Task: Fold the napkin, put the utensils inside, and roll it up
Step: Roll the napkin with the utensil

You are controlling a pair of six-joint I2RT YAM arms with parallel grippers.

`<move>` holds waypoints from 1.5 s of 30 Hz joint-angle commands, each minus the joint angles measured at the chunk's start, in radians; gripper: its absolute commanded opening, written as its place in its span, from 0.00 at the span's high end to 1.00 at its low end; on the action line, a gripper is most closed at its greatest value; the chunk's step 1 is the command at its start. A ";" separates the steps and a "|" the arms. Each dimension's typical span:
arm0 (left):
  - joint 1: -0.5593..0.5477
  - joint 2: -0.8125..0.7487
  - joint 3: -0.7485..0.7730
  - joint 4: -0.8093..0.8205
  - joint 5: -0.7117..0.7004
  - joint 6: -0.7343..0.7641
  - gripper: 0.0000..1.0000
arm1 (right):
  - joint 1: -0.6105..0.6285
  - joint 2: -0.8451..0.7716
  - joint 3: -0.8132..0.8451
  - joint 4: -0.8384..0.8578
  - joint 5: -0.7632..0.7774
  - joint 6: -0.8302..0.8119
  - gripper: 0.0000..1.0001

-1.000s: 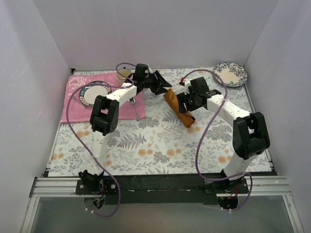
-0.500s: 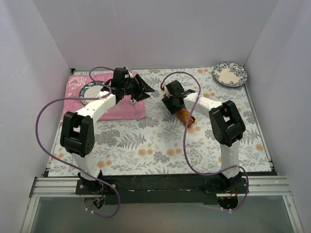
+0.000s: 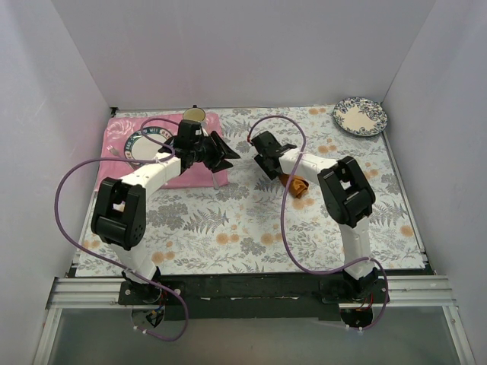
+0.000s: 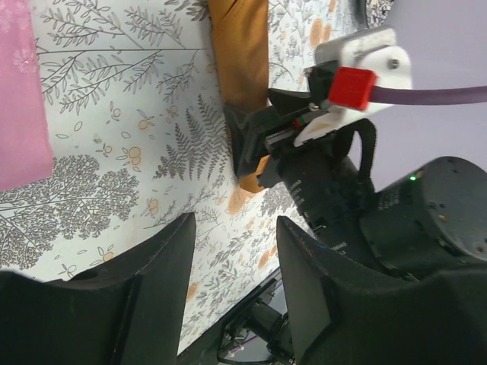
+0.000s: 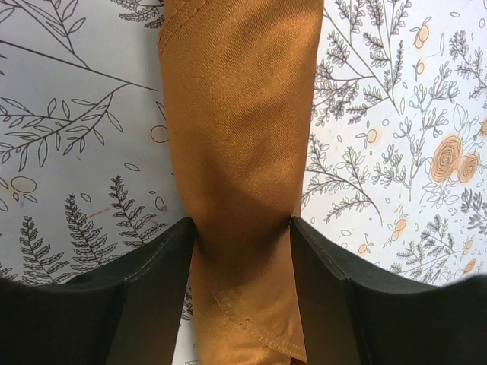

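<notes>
The napkin (image 3: 295, 184) is a rust-orange roll lying on the floral tablecloth just right of centre. My right gripper (image 3: 281, 172) comes down over its far end. In the right wrist view both fingers (image 5: 163, 274) press against the sides of the napkin (image 5: 240, 114), with the right gripper (image 5: 243, 251) closing on the roll. My left gripper (image 3: 228, 152) hovers a little left of it, open and empty. In the left wrist view the left gripper (image 4: 236, 251) shows only tablecloth in its gap, and the napkin (image 4: 240, 53) lies ahead. The utensils are partly hidden.
A pink placemat (image 3: 190, 173) lies at the back left with a round plate (image 3: 144, 144) on it and a cup (image 3: 194, 115) behind. A slim silver spoon (image 3: 217, 181) lies at the mat's right edge. A patterned plate (image 3: 360, 116) sits at the back right. White walls enclose the table.
The right gripper has come down onto the roll's far end and its jaws have narrowed onto the cloth. The left arm has swung its elbow out left; its gripper stays open.
</notes>
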 commanded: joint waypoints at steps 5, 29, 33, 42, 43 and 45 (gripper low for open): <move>0.000 -0.070 0.000 0.043 -0.001 -0.006 0.54 | 0.007 0.038 0.008 0.027 0.062 -0.010 0.40; 0.003 -0.048 -0.008 0.062 0.031 0.008 0.54 | -0.068 0.004 0.115 -0.062 -0.379 0.079 0.91; 0.008 -0.050 -0.012 0.066 0.044 0.006 0.54 | -0.110 -0.023 0.117 -0.065 -0.597 0.156 0.92; 0.006 -0.033 -0.001 0.098 0.102 -0.001 0.54 | -0.185 -0.049 0.010 0.092 -0.974 0.356 0.92; 0.006 -0.019 0.000 0.121 0.111 0.000 0.54 | -0.196 -0.045 0.003 0.119 -1.022 0.370 0.92; 0.006 0.004 0.009 0.144 0.155 -0.006 0.56 | -0.204 -0.033 -0.007 0.132 -1.050 0.400 0.92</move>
